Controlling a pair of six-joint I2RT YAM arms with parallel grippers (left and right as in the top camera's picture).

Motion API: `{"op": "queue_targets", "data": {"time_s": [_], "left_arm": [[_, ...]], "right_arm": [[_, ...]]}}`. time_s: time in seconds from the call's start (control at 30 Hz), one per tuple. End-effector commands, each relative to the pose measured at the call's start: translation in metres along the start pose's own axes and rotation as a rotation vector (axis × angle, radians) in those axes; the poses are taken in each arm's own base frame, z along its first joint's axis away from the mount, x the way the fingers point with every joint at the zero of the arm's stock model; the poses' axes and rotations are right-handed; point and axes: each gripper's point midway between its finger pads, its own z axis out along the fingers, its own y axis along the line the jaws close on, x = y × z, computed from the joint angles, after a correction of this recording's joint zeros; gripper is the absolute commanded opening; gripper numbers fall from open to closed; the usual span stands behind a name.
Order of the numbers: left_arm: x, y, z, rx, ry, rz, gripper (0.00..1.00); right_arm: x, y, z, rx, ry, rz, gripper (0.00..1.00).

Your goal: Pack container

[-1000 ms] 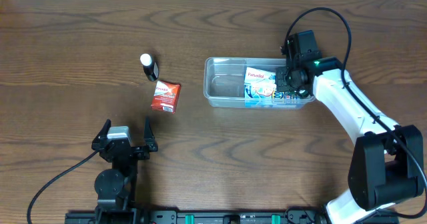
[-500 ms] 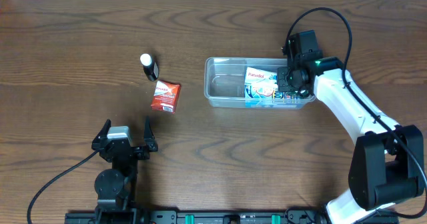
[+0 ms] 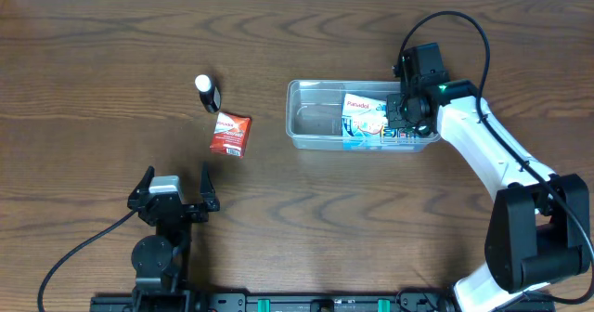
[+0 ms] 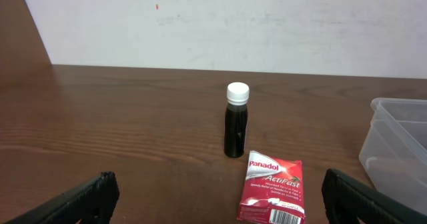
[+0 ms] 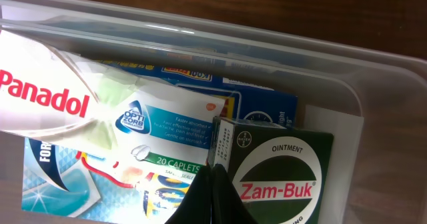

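Note:
The clear plastic container (image 3: pixel 316 87) lies right of centre; its wall also shows in the right wrist view (image 5: pixel 373 84) and at the right edge of the left wrist view (image 4: pixel 400 144). Inside lie a white and blue Panadol pack (image 3: pixel 364 119) (image 5: pixel 100 117) and a dark green Zam-Buk box (image 5: pixel 280 164). My right gripper (image 3: pixel 401 112) (image 5: pixel 212 177) is shut with its fingers pressed together, low inside the container's right end, at the Zam-Buk box's left edge. My left gripper (image 3: pixel 174 177) (image 4: pixel 213 197) is open and empty near the front left.
A red Panadol ActiFast packet (image 3: pixel 229 133) (image 4: pixel 272 187) lies flat left of the container. A small dark bottle with a white cap (image 3: pixel 208 92) (image 4: pixel 236 121) stands upright just behind it. Both are ahead of my left gripper.
The container and the Panadol pack in it have shifted slightly to the right. The left arm has not moved.

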Motion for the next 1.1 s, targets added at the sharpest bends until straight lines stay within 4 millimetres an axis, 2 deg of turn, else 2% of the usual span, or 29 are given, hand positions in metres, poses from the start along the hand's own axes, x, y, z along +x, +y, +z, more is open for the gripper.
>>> {"op": "queue_targets", "data": {"time_s": [0.0,0.17,0.37,0.73,0.9,1.07], "left_arm": [[0.018,0.003,0.001,-0.011,0.050,0.009,0.98],[0.018,0.003,0.001,-0.011,0.050,0.009,0.98],[0.018,0.003,0.001,-0.011,0.050,0.009,0.98],[0.018,0.003,0.001,-0.011,0.050,0.009,0.98],[0.018,0.003,0.001,-0.011,0.050,0.009,0.98],[0.018,0.003,0.001,-0.011,0.050,0.009,0.98]], "right_arm": [[0.008,-0.010,0.011,0.033,0.031,-0.006,0.01],[0.011,-0.009,0.020,0.031,0.047,-0.007,0.01],[0.003,-0.006,0.021,0.019,0.017,-0.005,0.01],[0.003,-0.001,0.021,-0.011,0.015,-0.006,0.01],[0.005,-0.006,0.021,0.007,0.027,-0.005,0.01],[0.008,-0.021,0.020,0.094,0.037,-0.008,0.01]]}}
